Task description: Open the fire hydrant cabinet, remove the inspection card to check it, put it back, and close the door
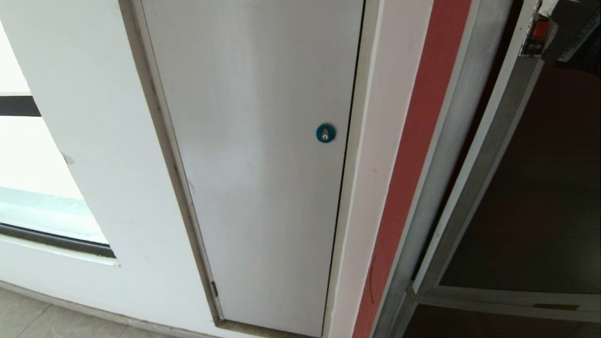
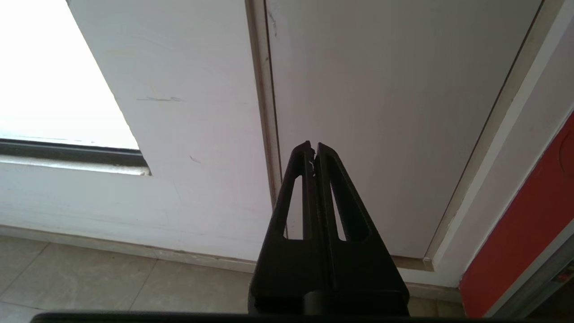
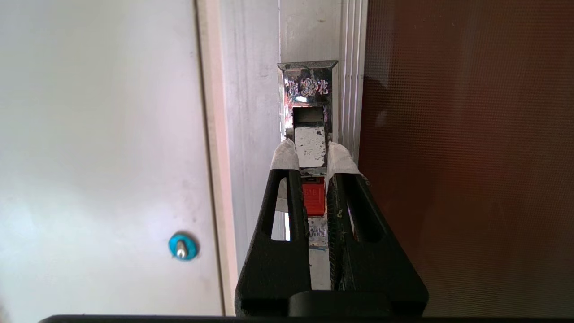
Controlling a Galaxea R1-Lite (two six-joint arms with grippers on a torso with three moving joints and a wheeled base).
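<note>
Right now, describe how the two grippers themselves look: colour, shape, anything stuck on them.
Both are matte black plastic. The left gripper has two long tapering fingers, each with a triangular cut-out, and bare tips. The right gripper has the same build and cut-outs, but its fingertips are wrapped in white tape, and the inner face looks ridged. No cables show.

Grey-white door with round blue lock.

Head camera angled down at grey door, both wrist cameras close, all sharing that door.
</note>
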